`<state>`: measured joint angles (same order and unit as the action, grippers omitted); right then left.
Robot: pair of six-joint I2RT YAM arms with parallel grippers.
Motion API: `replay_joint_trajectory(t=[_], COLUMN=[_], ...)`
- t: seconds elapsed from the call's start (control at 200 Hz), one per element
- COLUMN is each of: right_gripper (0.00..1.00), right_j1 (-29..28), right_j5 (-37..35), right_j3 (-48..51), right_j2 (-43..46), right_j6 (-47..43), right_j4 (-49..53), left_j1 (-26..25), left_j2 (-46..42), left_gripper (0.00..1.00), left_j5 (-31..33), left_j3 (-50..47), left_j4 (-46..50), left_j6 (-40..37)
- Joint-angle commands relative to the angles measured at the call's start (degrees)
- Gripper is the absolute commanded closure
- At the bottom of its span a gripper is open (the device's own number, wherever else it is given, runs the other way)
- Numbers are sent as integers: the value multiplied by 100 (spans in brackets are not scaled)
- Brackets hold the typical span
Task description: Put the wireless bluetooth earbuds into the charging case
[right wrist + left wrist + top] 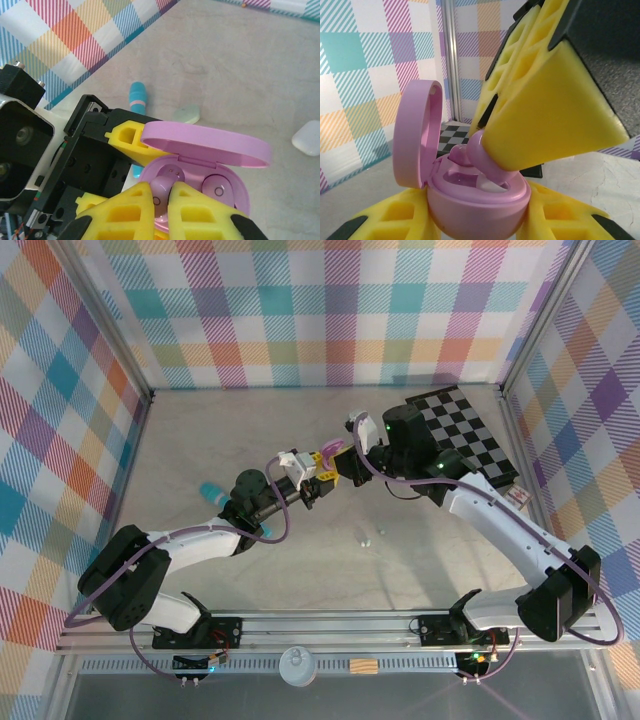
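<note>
Bench (200, 440): pale, mottled surface, with a black-and-white checkerboard mat (470, 430) lying behind the right hand (345, 462). Both hands meet above mid-bench, fingertips facing each other. The left hand (300, 478) is closed to a moderate width on the purple charging case (475, 205). From its wrist camera we see the case body wedged between the two yellow fingers (385, 220), with the lid (417, 135) hinged open and standing upright. The right hand is closed almost completely. In its own camera the two yellow fingertips (125, 210) nearly touch, pinching a purple earbud (161, 189) directly over the case's open mouth. The bud's lower end is inside one well; we cannot tell whether it is fully seated. In the neighbouring well, just beside the right hand's fingertips, a second earbud (217, 189) lies flat in place. On the bench beneath and beyond the two hands, the right wrist view shows a white pebble-shaped case (307, 139) off to one side of the right hand. A pale mint case (187, 114) lies just past the open lid. A small teal cylinder (136, 97) with a pink band lies well below the left hand. In the overhead view this cylinder lies on the bench near the left wrist, well apart from the purple case.
</note>
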<state>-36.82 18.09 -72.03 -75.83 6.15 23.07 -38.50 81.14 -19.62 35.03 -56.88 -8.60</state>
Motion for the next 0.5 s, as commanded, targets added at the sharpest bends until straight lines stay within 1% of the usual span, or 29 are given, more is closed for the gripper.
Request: replay_joint_trajectory(t=[0.0, 0.13, 0.31, 0.495], right_gripper=[90, 91, 90, 89], right_j1=[-16, -9, 61, 88], right_j5=[257, 272, 491, 449], right_j3=[-131, -173, -429, -617], right_j2=[73, 69, -171, -426], right_j6=[425, 585, 829, 916], right_j4=[279, 320, 637, 898], left_j1=[-35, -35, -43, -42], left_j2=[-191, -185, -256, -318], left_gripper=[84, 84, 84, 84], left_j5=[-16, -72, -93, -120], left_j3=[140, 162, 94, 88], left_j4=[-113, -113, -165, -122], left_j6=[-155, -167, -246, -271])
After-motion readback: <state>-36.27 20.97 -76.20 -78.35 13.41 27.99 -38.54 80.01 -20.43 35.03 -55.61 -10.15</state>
